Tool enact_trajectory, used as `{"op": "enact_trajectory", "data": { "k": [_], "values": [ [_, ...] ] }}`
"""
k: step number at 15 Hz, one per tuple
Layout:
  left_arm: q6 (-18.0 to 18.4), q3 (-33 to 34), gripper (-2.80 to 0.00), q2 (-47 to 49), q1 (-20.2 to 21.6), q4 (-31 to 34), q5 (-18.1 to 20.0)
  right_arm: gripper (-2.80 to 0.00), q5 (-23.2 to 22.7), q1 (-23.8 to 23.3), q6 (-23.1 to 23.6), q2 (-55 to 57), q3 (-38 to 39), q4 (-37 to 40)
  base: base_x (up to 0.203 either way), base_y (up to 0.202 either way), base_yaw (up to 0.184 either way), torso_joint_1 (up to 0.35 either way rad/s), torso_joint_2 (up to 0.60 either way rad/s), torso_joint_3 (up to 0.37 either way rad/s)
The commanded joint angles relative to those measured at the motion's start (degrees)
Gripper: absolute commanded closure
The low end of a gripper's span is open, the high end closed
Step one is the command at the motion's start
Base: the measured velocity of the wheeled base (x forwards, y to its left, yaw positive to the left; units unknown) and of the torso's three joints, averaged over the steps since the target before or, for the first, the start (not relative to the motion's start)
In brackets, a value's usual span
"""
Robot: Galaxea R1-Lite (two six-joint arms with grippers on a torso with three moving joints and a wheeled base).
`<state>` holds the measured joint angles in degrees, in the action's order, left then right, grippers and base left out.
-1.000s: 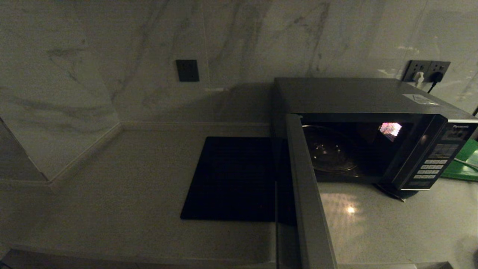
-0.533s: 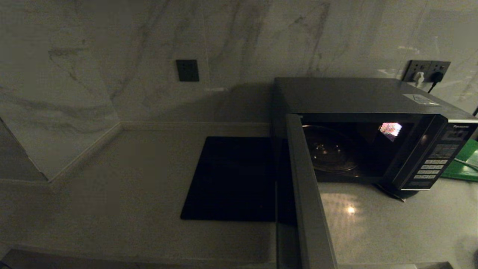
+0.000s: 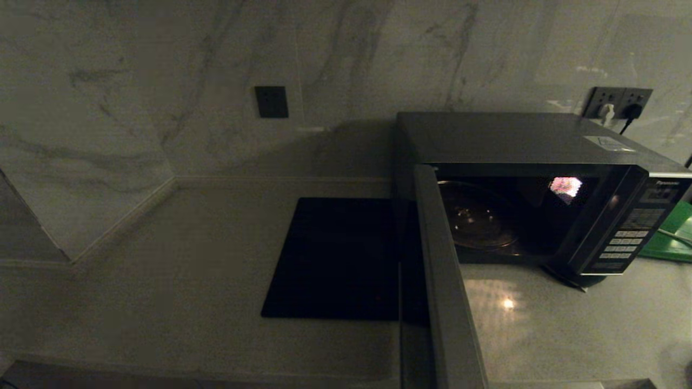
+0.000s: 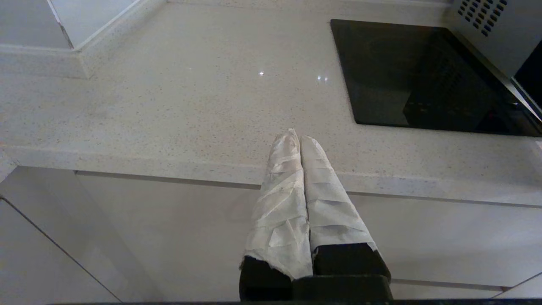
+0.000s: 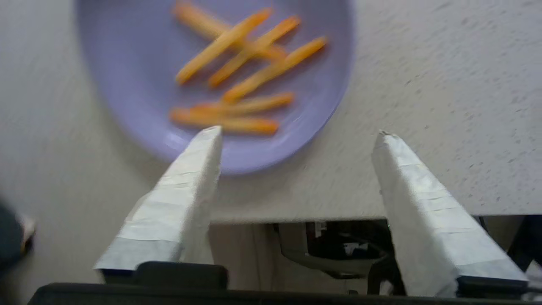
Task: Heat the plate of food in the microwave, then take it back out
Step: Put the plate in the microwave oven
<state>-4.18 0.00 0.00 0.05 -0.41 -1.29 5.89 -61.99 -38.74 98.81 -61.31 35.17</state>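
The microwave stands at the right of the counter with its door swung wide open toward me. Its glass turntable is bare. The plate of food, pale lavender with several orange-yellow sticks, shows only in the right wrist view, resting on the pale counter close to its front edge. My right gripper is open just short of the plate, one fingertip over its near rim and nothing between the fingers. My left gripper is shut and empty, parked by the counter's front edge.
A flat black slab lies on the counter left of the open door. A green board sits to the right of the microwave. Wall sockets with a plugged cord are behind it. The marble wall meets the counter at the back left.
Nothing differs in the head view. My right gripper's jaws have spread apart over the last second.
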Motion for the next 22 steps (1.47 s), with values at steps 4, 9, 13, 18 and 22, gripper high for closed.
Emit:
{"op": "enact_trajectory", "data": {
  "k": [4,9,13,18,22],
  "values": [
    [-0.04,0.00,0.00,0.06,0.04,-0.03,-0.03,-2.80,0.32,-7.16,1.48,7.33,-4.05,0.16,0.000,0.000,0.000,0.000,0.00,0.000],
    [-0.04,0.00,0.00,0.02,0.04,-0.03,-0.03,-2.80,0.35,-11.21,4.14,12.06,-6.87,0.21,0.000,0.000,0.000,0.000,0.00,0.000],
    [-0.04,0.00,0.00,0.09,0.04,-0.03,-0.03,-2.80,0.35,-12.36,6.25,16.06,-7.37,0.18,0.000,0.000,0.000,0.000,0.00,0.000],
    [-0.04,0.00,0.00,0.02,0.04,-0.03,-0.03,-2.80,0.26,-11.90,7.74,18.72,-8.03,0.25,0.000,0.000,0.000,0.000,0.00,0.000],
    [-0.04,0.00,0.00,0.00,0.04,-0.03,-0.03,-2.80,-0.71,-10.43,12.37,19.84,-8.28,0.18,0.000,0.000,0.000,0.000,0.00,0.000]
  ]
}}
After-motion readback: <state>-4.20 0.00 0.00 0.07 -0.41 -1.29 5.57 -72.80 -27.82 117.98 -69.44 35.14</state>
